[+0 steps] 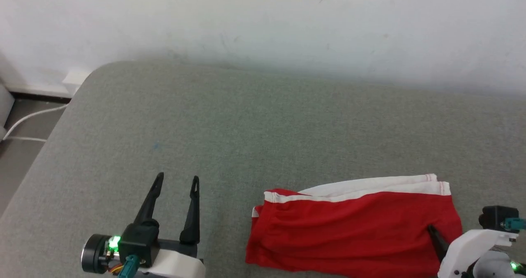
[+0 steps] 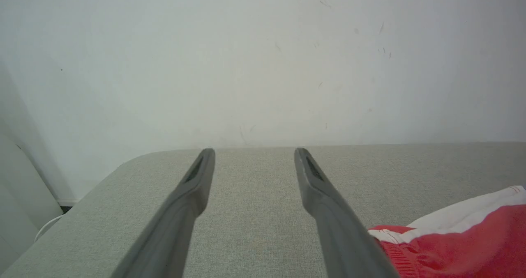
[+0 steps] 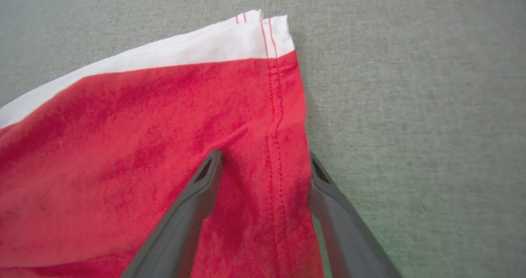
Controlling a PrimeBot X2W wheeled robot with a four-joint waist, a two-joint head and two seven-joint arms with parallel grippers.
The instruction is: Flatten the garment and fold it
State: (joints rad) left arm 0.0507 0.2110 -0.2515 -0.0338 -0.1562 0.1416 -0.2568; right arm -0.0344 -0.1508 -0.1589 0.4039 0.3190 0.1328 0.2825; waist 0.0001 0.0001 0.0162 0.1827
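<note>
Garment (image 1: pixel 353 233), a pair of bright red shorts in soft, slightly mottled cloth, lies folded flat into a rough rectangle on a grey-green padded surface (image 1: pixel 205 126). It sits towards 5 o'clock in the head view. A white band (image 1: pixel 370 186) runs along its 12 o'clock edge in two stacked layers. Its gathered waistband (image 2: pixel 393 258) is puckered and ribbed at the 9 o'clock end. At the 3 o'clock end a double row of red stitching (image 3: pixel 273 105) crosses both the red cloth and the white band.

The surface has a fine woven texture and a rounded corner at 10 o'clock. Behind it stands a plain white wall (image 1: pixel 263 23) with faint scuffs. A thin white cable (image 1: pixel 28 120) curves over the floor at 9 o'clock.

The left gripper (image 1: pixel 178 176) is at 7 o'clock, well apart from the garment, over bare weave. Its two long, dark, tapering fingers are spread with nothing between them.

The right gripper (image 3: pixel 265 154) is at 4 o'clock, over the stitched end. Its jaws are spread wide. One finger (image 3: pixel 197 196) lies over the red cloth and the other sits just beside the hem over the grey weave. The cloth between them stays flat and unpinched. Whether the tips press on it cannot be told.
</note>
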